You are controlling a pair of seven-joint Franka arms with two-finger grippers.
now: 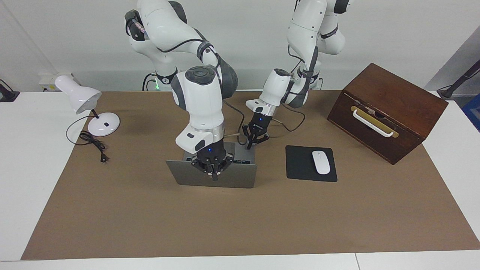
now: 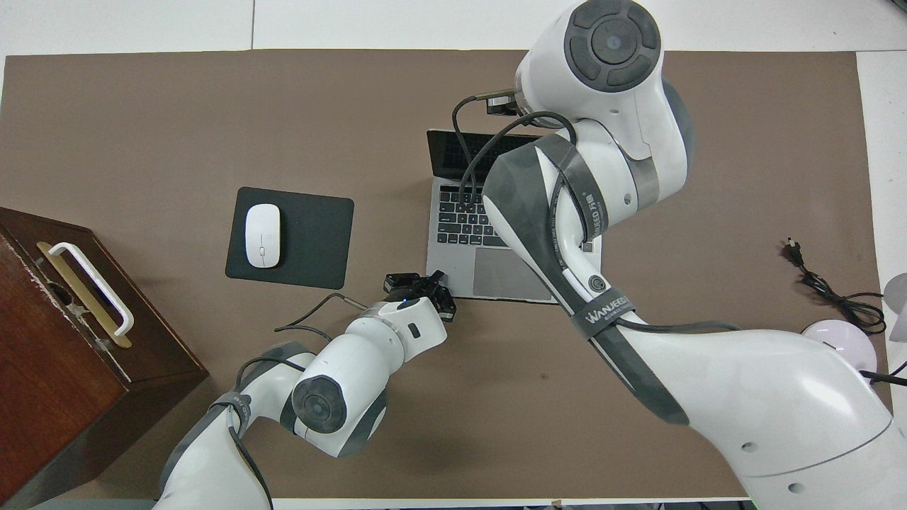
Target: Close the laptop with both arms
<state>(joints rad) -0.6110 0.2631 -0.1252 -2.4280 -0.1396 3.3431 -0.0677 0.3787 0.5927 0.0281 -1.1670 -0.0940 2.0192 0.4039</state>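
The silver-grey laptop (image 1: 234,180) stands open in the middle of the brown mat, its lid tilted up with the back facing away from the robots. Its keyboard (image 2: 459,218) and trackpad (image 2: 506,275) show in the overhead view. My right gripper (image 1: 214,173) is at the lid's top edge near its middle, fingers together and touching the lid. In the overhead view the right arm (image 2: 602,212) hides it. My left gripper (image 1: 255,141) is closed at the base's corner nearest the robots, toward the left arm's end, and it also shows in the overhead view (image 2: 423,282).
A black mouse pad (image 1: 300,165) with a white mouse (image 1: 321,162) lies beside the laptop toward the left arm's end. A brown wooden box (image 1: 390,108) with a white handle stands at that end. A white desk lamp (image 1: 88,101) and its black cord (image 1: 93,144) are at the right arm's end.
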